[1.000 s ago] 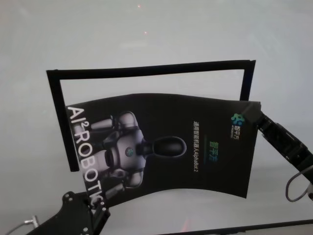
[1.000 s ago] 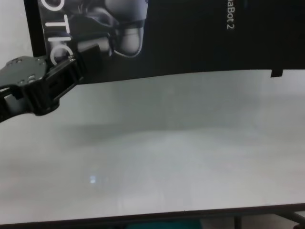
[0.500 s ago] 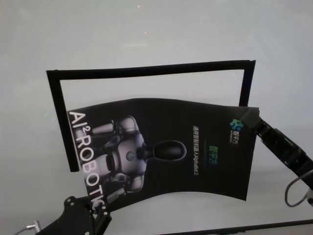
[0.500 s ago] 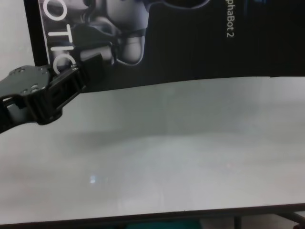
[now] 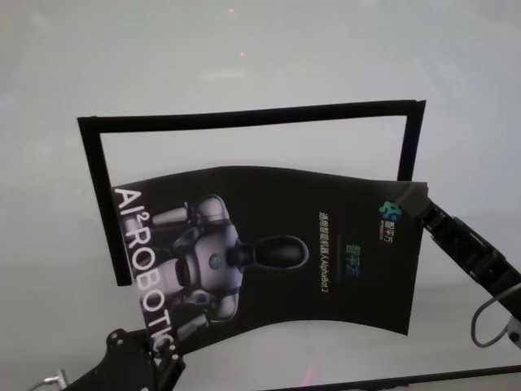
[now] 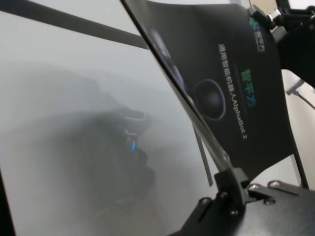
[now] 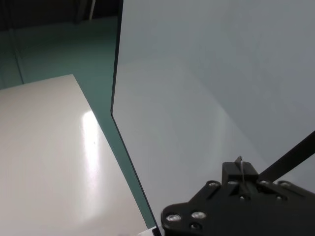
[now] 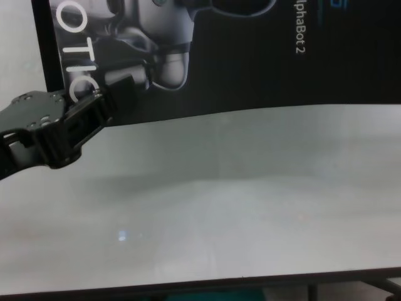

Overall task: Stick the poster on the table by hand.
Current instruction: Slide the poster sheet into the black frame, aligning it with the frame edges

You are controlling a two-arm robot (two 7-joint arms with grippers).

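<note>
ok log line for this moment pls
stage: carrying | poster: bowed, held above table | left gripper: shut on near-left corner | right gripper: shut on far-right corner | black strip: partly covered

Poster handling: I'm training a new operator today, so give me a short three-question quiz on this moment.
1. True or false: the poster lies flat on the table.
2. Which gripper pinches the corner nearest the letters: A left, B right?
3. Fill in: the black tape frame is open on its ___ side.

Key: 1 false, it bows, held by the left gripper and right gripper; 2 A; 3 near.
</note>
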